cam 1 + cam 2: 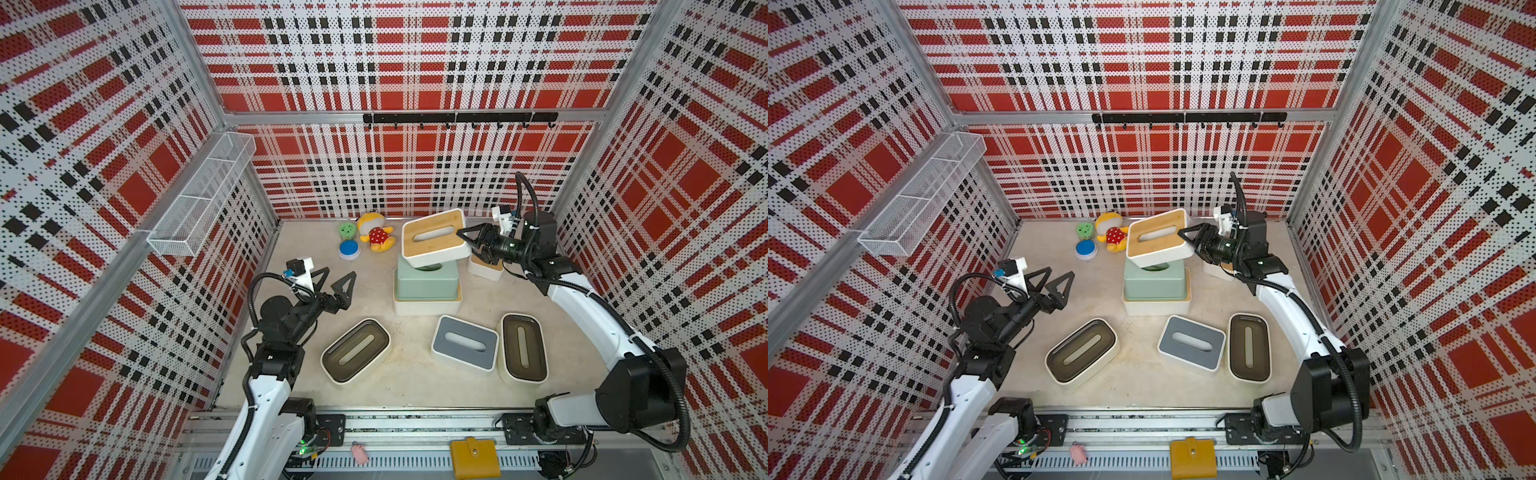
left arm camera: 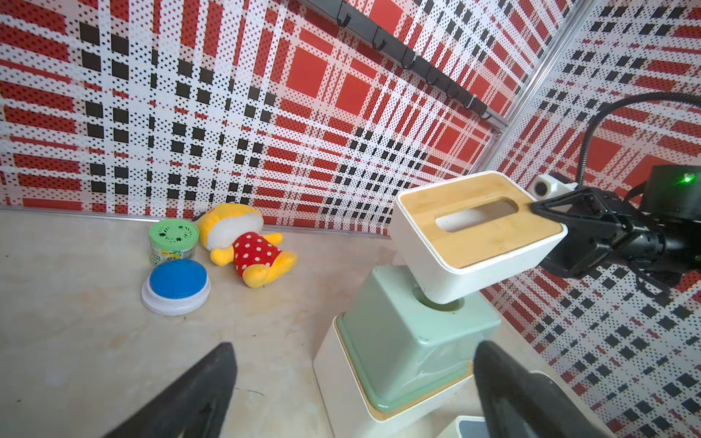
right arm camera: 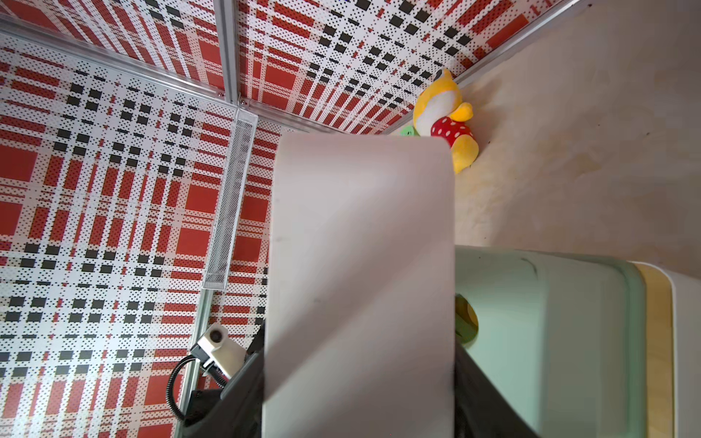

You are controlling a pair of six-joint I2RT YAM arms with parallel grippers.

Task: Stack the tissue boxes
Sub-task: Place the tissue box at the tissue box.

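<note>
Nearby, plush toy (image 1: 376,237), blue disc (image 1: 348,248), held box (image 1: 432,239) seemingly touching green box (image 1: 428,283)

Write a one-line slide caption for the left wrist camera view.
Right gripper holds a bamboo-lidded tissue box tilted over the pale-green box; open left gripper in foreground.
</note>
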